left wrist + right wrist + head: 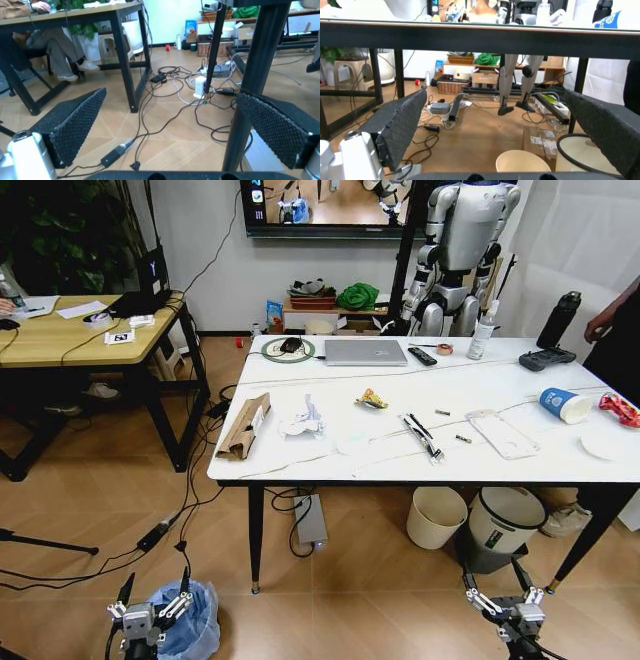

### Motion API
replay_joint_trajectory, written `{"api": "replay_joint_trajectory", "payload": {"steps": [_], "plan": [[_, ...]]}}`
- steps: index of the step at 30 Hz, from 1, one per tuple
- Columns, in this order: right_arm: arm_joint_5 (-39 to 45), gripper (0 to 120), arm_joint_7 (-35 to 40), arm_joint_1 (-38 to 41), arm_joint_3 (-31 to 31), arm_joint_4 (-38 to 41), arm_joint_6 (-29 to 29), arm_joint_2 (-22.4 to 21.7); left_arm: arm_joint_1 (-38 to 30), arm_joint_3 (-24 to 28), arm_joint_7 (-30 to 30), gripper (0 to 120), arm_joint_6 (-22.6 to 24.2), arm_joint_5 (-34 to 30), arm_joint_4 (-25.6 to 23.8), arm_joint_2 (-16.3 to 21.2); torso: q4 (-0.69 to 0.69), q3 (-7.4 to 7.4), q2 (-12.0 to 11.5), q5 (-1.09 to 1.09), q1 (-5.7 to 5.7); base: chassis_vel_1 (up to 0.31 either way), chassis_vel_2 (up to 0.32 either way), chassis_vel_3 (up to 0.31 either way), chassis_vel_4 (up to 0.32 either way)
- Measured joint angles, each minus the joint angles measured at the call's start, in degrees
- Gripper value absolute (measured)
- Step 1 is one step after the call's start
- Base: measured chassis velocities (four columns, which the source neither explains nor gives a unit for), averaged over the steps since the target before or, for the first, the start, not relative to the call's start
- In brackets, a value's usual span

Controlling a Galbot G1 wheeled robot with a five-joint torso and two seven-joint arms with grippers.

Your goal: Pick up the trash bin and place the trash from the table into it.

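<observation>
The trash bin (193,621), lined with a crinkled light-blue bag, stands on the floor at the lower left, off the table's front left corner. My left gripper (155,588) hangs open right beside it, its pads (75,122) wide apart with nothing between them. My right gripper (497,585) is open low by the table's front right, pads (402,118) spread. On the table (300,463) lies the trash: brown cardboard (243,427), crumpled paper (303,420), a yellow wrapper (372,399), a clear tray (502,433), a blue cup (563,404), a red wrapper (620,409) and a white disc (352,443).
A cream bucket (436,515) and a white bin with a dark base (503,525) stand under the table. Cables (175,525) and a power strip (310,520) lie on the floor. A wooden desk (80,335) stands at the left. A laptop (365,352) rests on the table's far side.
</observation>
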Motion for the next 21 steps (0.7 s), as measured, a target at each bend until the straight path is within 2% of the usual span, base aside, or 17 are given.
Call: {"api": "replay_joint_trajectory", "payload": {"steps": [10,21], "plan": [[0.2,100,0.0,0.2,0.1,-0.2,-0.1,0.0,-0.2,0.0,0.3,100,-0.1,-0.2,0.3,-0.3,0.00,-0.30,-0.6,0.00,-0.28,0.000,0.000,0.000,0.000],[0.3,100,0.1,0.3,0.3,0.0,-0.1,0.0,-0.4,0.1,0.4,100,-0.3,-0.1,0.5,-0.5,0.00,-1.95,-3.6,0.00,-1.59,0.000,0.000,0.000,0.000]]}}
